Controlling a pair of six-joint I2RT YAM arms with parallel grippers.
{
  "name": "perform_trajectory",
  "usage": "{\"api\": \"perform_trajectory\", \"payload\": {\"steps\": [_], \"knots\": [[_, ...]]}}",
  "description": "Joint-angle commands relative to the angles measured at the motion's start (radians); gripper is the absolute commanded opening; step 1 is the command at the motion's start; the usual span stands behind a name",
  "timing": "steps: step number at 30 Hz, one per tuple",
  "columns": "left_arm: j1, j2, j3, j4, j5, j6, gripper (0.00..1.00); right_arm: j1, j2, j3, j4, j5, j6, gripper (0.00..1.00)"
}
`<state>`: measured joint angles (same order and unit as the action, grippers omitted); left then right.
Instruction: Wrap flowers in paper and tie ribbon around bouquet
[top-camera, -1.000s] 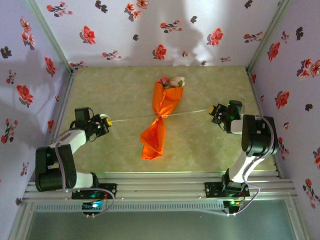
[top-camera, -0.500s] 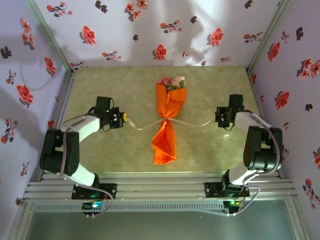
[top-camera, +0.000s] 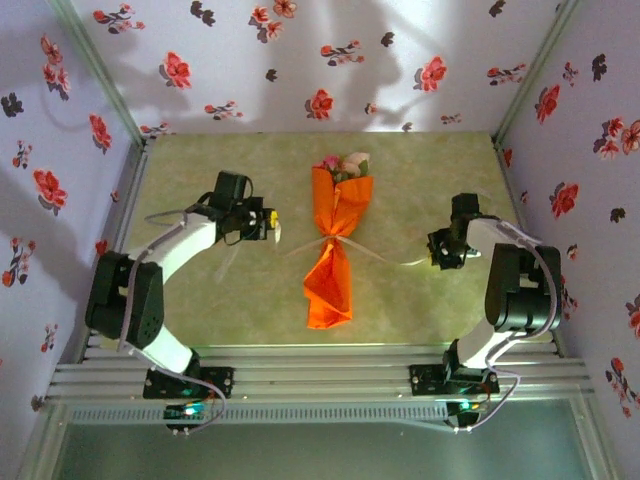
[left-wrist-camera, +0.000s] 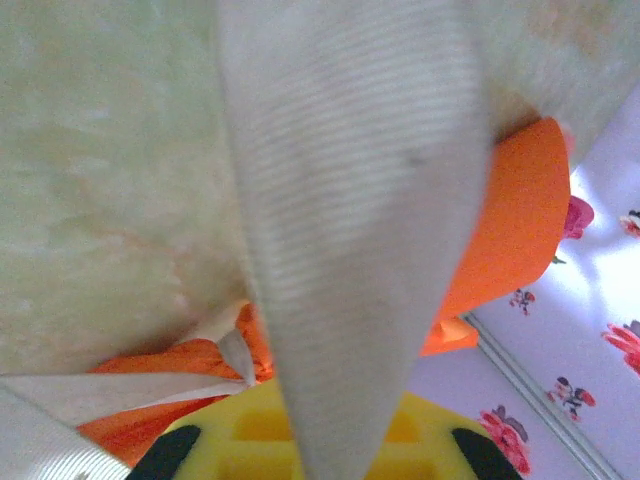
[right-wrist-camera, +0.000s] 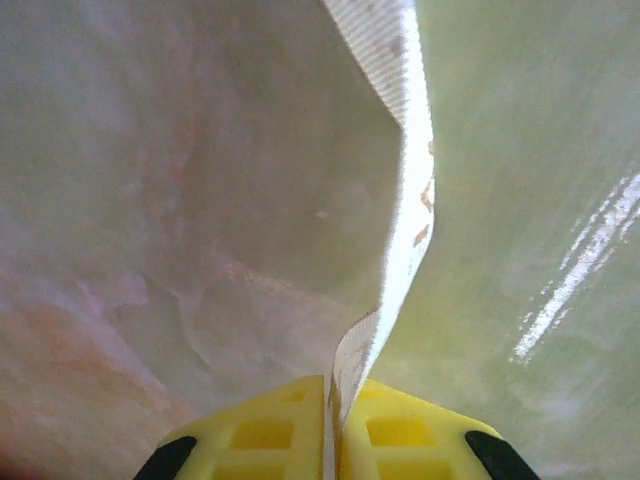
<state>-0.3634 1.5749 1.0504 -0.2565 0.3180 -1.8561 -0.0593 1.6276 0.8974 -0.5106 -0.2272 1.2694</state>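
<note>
The narrow orange paper cone bouquet (top-camera: 335, 240) lies along the middle of the pale green tabletop (top-camera: 200, 165), from 12 to 6 o'clock, barring a straight pass between my left gripper (top-camera: 272, 222) and right gripper (top-camera: 437, 256). The thin cream ribbon (right-wrist-camera: 405, 100) runs from its pinched waist toward 3 and 9 o'clock, fencing both sides. Bare table lies at 6 o'clock below the cone. Flower-printed walls (top-camera: 300, 60) close 9, 12 and 3

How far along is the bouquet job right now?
Done: the paper is wrapped around the flowers as a cone pinched at its middle, with the ribbon around that pinch. In hand: the left end effector and right end effector each grip a ribbon end, both strands slack. Left: likely finishing the tie and letting go; whether a knot holds I cannot tell.
</note>
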Motion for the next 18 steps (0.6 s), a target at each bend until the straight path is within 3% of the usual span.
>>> {"api": "perform_trajectory", "payload": {"steps": [1,5,7,10,18], "knots": [[0.05,-0.05,-0.032,-0.174,-0.079,0.085,0.15,0.013,0.002,0.013,-0.048,0.032,-0.037,0.17],[0.115,-0.034,-0.077,-0.215,-0.109,0.186,0.41,0.033,0.003,0.051,-0.071,0.041,-0.065,0.2],[0.129,-0.012,-0.035,-0.308,-0.122,0.269,0.56,0.041,0.003,0.069,-0.088,0.048,-0.079,0.21],[0.123,-0.01,0.02,-0.463,-0.16,0.333,0.69,0.047,-0.008,0.08,-0.099,0.055,-0.088,0.21],[0.023,-0.077,0.067,-0.653,-0.221,0.326,0.79,0.065,-0.019,0.089,-0.097,0.06,-0.092,0.22]]}}
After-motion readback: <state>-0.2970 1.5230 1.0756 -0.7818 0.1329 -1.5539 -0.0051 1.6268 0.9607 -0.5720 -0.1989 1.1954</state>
